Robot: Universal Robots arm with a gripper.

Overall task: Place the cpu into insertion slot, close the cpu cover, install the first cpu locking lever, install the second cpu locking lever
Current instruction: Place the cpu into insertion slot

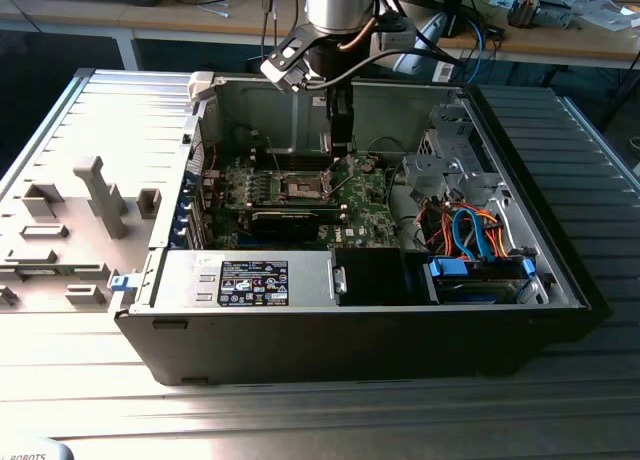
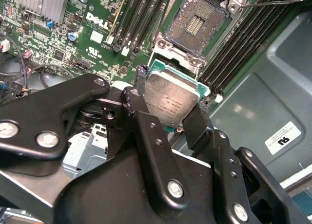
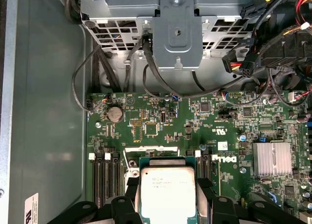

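My gripper (image 1: 340, 152) reaches down into the open computer case (image 1: 560, 270), over the green motherboard (image 1: 370, 215). It is shut on the cpu (image 2: 170, 100), a flat silver-topped square chip clamped at two opposite edges between the black fingers (image 2: 139, 112); the chip (image 3: 168, 192) also fills the near edge of the first wrist view. The insertion slot (image 2: 195, 22) lies open a short way beyond the cpu, pin field bare, and sits beneath the gripper in the exterior view (image 1: 305, 187). The cpu cover (image 3: 146, 149) stands raised at the slot's edge. A thin locking lever (image 2: 273, 1) sticks out beside the slot.
Black memory slots (image 2: 141, 14) flank the socket. A long black card (image 1: 285, 220) lies in front of it. A metal drive cage (image 3: 178, 29), loose cables (image 1: 470, 230), a finned heatsink (image 3: 273, 158) and the power supply (image 1: 250, 280) crowd the case. Grey fixtures (image 1: 95, 195) stand on the table.
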